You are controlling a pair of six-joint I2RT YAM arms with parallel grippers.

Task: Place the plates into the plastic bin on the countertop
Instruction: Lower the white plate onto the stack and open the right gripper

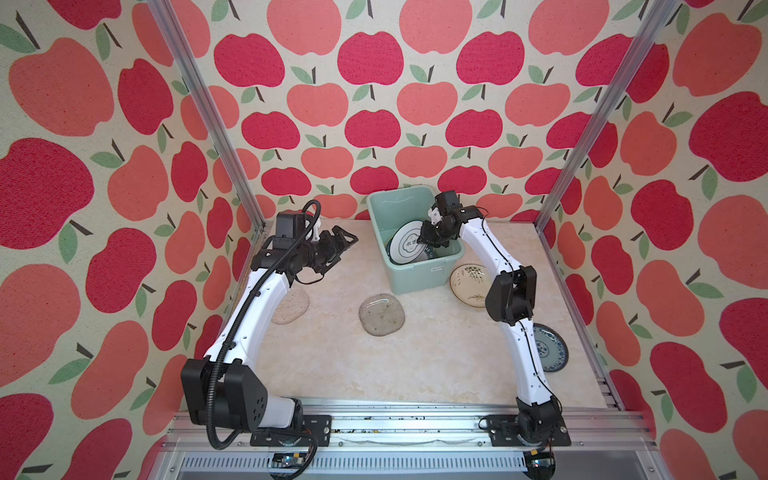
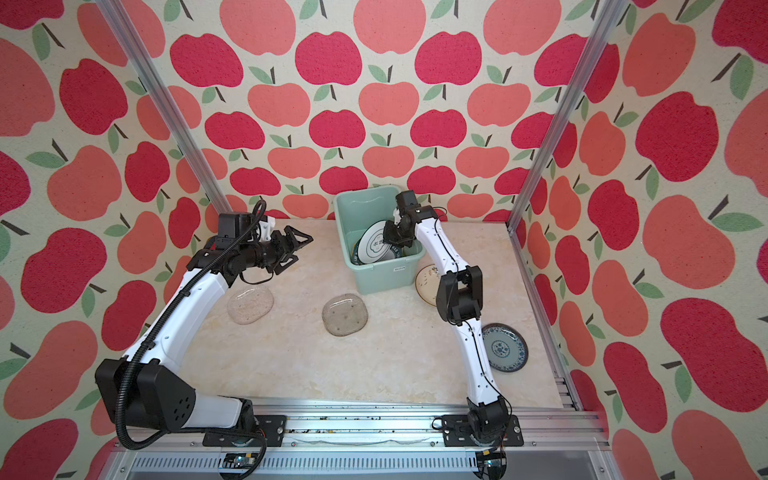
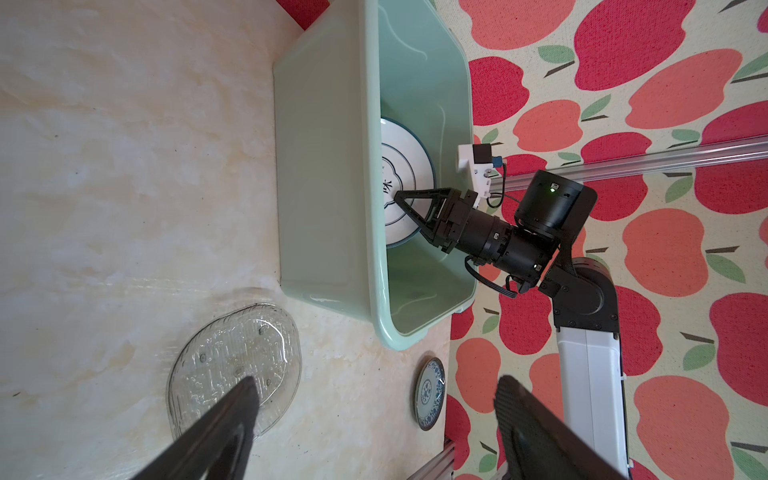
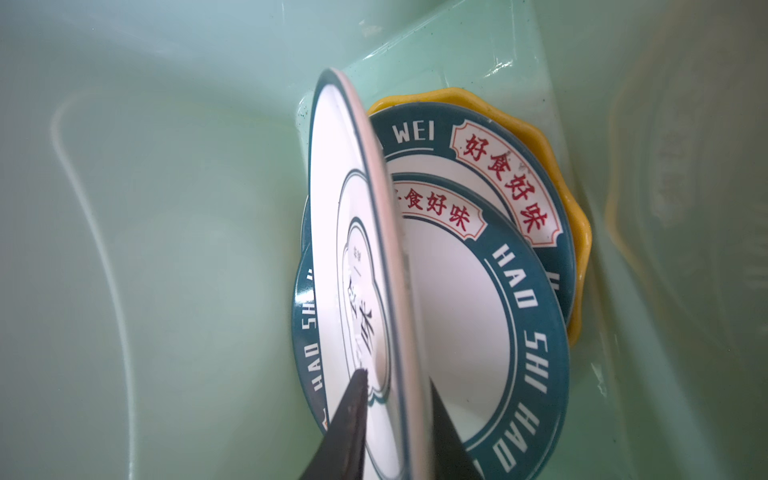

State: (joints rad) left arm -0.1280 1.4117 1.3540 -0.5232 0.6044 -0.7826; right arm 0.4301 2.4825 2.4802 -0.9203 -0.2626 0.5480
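Note:
A white plate with a dark green rim [image 4: 332,187] stands nearly on edge inside the mint-green plastic bin [image 1: 424,274] [image 2: 382,274]. My right gripper [image 4: 397,378] [image 1: 424,240] reaches into the bin and straddles that plate's rim, jaws slightly apart with a small gap on one side. Under it lie two flat green-rimmed plates [image 4: 478,311] and a yellow scalloped one [image 4: 573,232]. My left gripper [image 1: 340,253] [image 3: 376,380] hovers wide open and empty left of the bin. On the countertop [image 1: 374,374] lie two clear glass plates [image 1: 381,314] [image 1: 291,305], a cream plate [image 1: 469,284] and a blue-patterned plate [image 1: 550,347].
The bin stands at the back against the apple-patterned wall. Aluminium rails [image 1: 415,415] edge the front. The right arm's elbow [image 1: 511,295] hangs over the cream plate, and its lower link partly covers the blue-patterned plate.

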